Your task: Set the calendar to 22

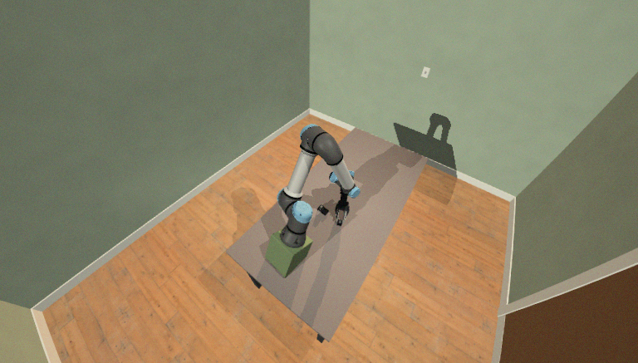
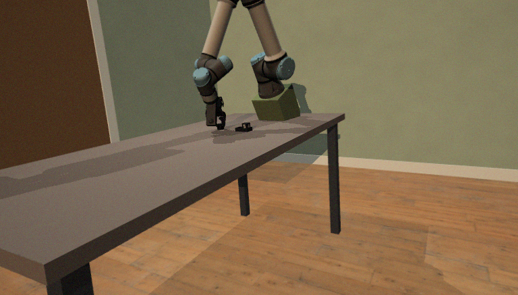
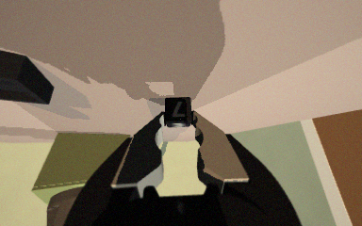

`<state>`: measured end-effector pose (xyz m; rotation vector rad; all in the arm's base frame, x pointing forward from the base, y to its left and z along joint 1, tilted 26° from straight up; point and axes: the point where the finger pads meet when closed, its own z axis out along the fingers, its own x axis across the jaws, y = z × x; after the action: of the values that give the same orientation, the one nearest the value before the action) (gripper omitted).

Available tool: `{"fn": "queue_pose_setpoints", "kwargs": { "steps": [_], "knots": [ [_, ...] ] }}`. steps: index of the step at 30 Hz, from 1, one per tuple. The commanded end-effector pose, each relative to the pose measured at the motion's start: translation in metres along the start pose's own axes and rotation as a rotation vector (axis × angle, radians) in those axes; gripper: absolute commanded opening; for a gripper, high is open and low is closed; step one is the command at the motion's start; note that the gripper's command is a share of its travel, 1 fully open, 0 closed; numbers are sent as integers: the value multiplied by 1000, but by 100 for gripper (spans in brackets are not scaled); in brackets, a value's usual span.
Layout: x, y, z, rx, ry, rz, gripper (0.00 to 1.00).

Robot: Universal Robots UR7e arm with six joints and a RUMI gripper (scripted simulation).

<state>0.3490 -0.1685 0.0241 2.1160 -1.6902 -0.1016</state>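
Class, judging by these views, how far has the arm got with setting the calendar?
Done: one small black digit cube is out of the dark tray. In hand: the two-jaw gripper is clamped on that cube near the grey table. Left: seating both cubes flat showing 22.

The table (image 2: 114, 184) has a smooth, matt grey-brown top on dark matt legs. Beneath the table, the floor (image 2: 382, 238) looks like warm, grained wood planks with a faint sheen. On the table, the cube (image 3: 178, 112) between the gripper (image 3: 179, 123) fingers is black and slightly glossy, as is the tray (image 2: 243, 127) beside it. The pedestal (image 2: 267, 110) is matt olive green.
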Motion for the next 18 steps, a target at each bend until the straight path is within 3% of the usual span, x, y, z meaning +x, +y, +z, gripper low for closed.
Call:
{"fn": "queue_pose_setpoints", "kwargs": {
  "steps": [1,18],
  "knots": [
    [0,0,-1,1,1,0,10],
    [0,33,-33,1,1,0,10]
  ]
}}
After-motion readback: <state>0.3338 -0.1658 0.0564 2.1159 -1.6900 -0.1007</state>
